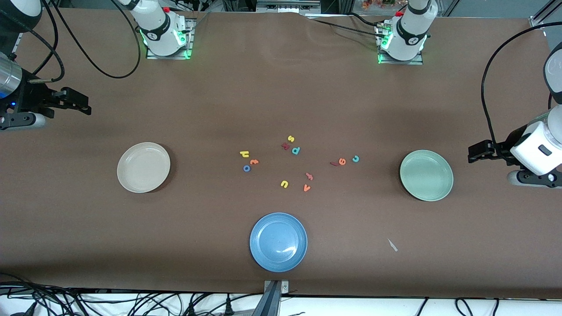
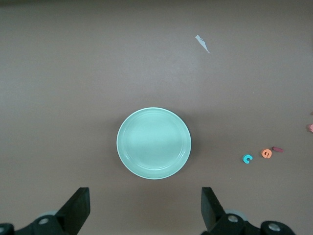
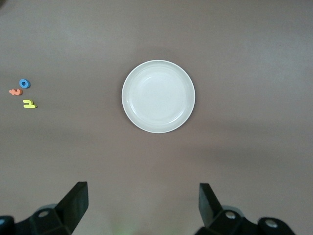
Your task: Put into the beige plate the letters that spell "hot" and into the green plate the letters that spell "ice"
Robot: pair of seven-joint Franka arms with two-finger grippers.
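Observation:
The beige plate [image 1: 143,167] [image 3: 158,96] and the green plate [image 1: 426,175] [image 2: 154,143] both lie empty. Between them, a yellow h [image 1: 244,153] [image 3: 29,104], an orange t [image 1: 254,162] [image 3: 16,91] and a blue o [image 1: 246,168] [image 3: 24,83] cluster together. Closer to the green plate are a dark red i [image 1: 334,164] [image 2: 278,149], an orange e [image 1: 342,161] [image 2: 266,153] and a teal c [image 1: 355,159] [image 2: 248,158]. My right gripper [image 1: 85,104] [image 3: 143,205] hangs open over the table's right-arm end. My left gripper [image 1: 472,153] [image 2: 145,210] hangs open over the left-arm end.
A blue plate [image 1: 278,242] sits nearest the front camera. Other loose letters lie mid-table: yellow s [image 1: 290,138], dark red letter [image 1: 285,146], teal d [image 1: 296,150], yellow u [image 1: 284,184], orange v [image 1: 307,188]. A paper scrap [image 1: 392,245] lies near the front edge.

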